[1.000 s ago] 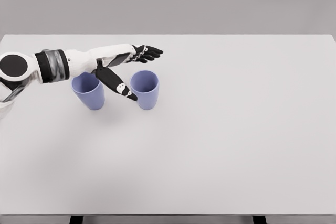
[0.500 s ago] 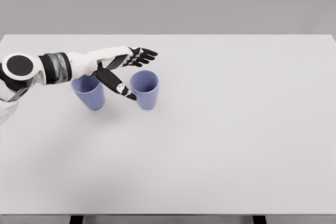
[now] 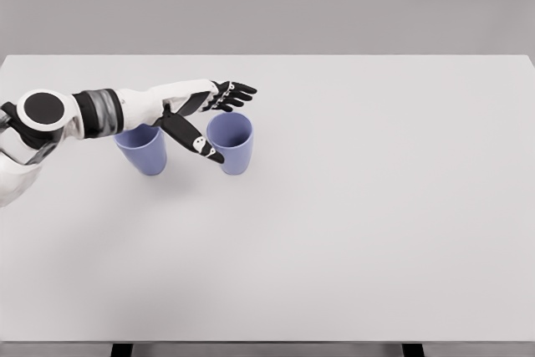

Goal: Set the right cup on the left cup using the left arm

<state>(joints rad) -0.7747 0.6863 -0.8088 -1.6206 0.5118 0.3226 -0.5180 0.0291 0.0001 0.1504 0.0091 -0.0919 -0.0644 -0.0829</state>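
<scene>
Two lavender-blue cups stand upright on the white table [image 3: 351,206]. The left cup [image 3: 145,153] is partly covered by my left forearm. The right cup [image 3: 232,141] stands a short way to its right. My left hand [image 3: 219,123] hovers at the right cup's left rim. Its fingers [image 3: 236,91] stretch out behind the cup and the thumb [image 3: 199,145] points down in front of it. The hand is open and holds nothing. My right arm is out of view.
The table's far edge [image 3: 267,56] runs just behind the hand. Its front edge [image 3: 267,341] lies along the bottom of the head view.
The left arm has slid a little to the right, so the forearm now covers more of the left cup. The thumb tip has come closer to the right cup. Both cups stand where they were.
</scene>
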